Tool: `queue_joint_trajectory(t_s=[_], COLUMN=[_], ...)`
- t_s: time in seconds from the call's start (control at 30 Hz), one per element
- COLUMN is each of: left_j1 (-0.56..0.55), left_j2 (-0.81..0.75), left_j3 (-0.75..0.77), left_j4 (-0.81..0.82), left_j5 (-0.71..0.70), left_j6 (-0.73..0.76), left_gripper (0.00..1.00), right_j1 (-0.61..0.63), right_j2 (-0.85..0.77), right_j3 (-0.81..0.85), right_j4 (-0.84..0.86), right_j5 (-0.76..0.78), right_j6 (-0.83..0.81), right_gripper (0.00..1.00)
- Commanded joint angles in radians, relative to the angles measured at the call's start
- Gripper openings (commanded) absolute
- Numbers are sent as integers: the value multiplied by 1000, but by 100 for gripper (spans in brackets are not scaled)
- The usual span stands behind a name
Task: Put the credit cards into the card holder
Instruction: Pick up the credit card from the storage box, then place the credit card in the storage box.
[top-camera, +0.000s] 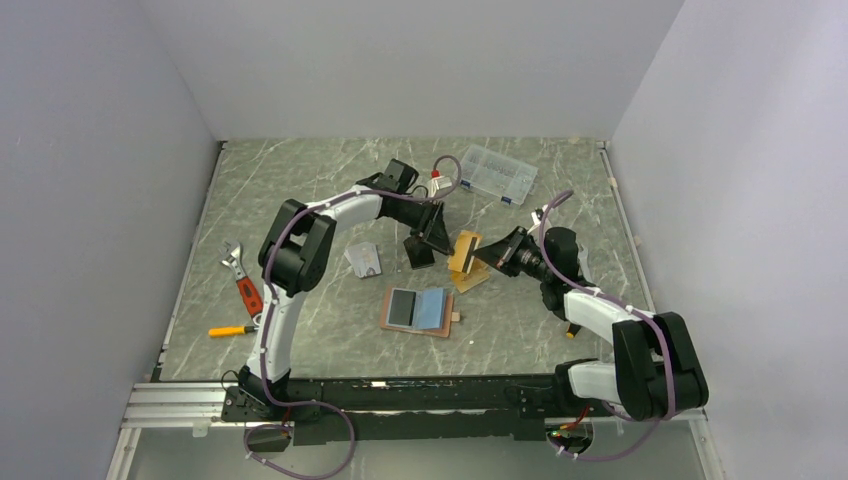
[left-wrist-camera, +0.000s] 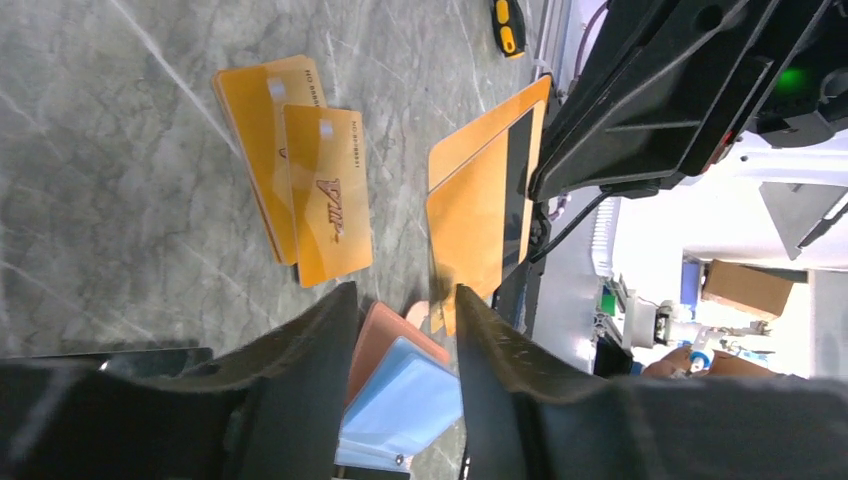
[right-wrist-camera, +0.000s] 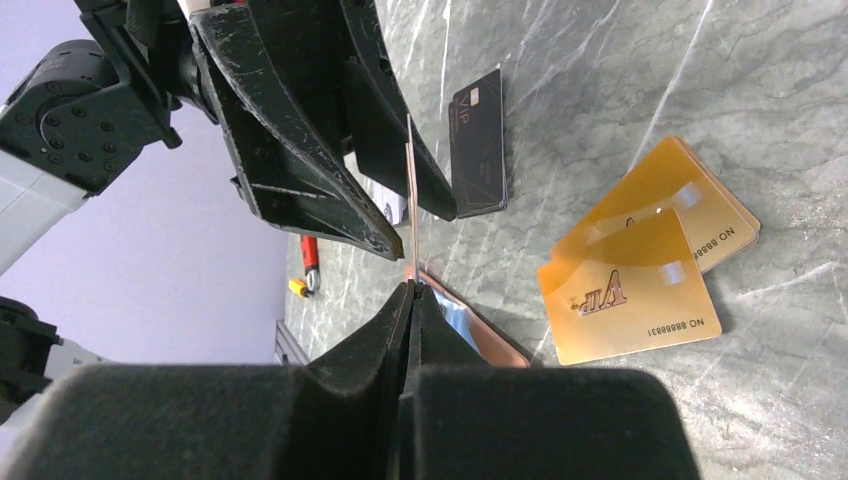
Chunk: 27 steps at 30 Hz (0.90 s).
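Claws meet near the tan leather card holder, lying open on the grey marble table. The right claw is shut tight on a thin orange-gold card with a black stripe. The left claw is open, one finger each side of it.

My left fingers hide most of the card holder; bottom edge cuts it too. Right wrist sees orange card edge-on, face unseen. Silver-grey card: print too small.
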<state>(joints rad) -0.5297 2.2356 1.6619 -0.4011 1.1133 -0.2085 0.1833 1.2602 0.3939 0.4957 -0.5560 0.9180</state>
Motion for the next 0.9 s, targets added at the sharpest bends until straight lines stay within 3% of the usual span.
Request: queue_joint_trajectory(t_s=[0.0,0.27,0.87], left_j1=[-19,-19,-21], left_j2=[-41,-30,-5], left_j3=[12,41,93], left_j4=[46,74,92], left_j5=[53,64,74], left_j6=[-18,-46,-72], left_gripper=[42,19,4], right_j1=[-10,-12,-15], right_j2=[13,31,47], right_j3=[-14,-18,-15], right_j4=[100,107,121], right_j5=[-34,-58,-140], right_j6=[21,17,4], right_gripper=[0,0,0])
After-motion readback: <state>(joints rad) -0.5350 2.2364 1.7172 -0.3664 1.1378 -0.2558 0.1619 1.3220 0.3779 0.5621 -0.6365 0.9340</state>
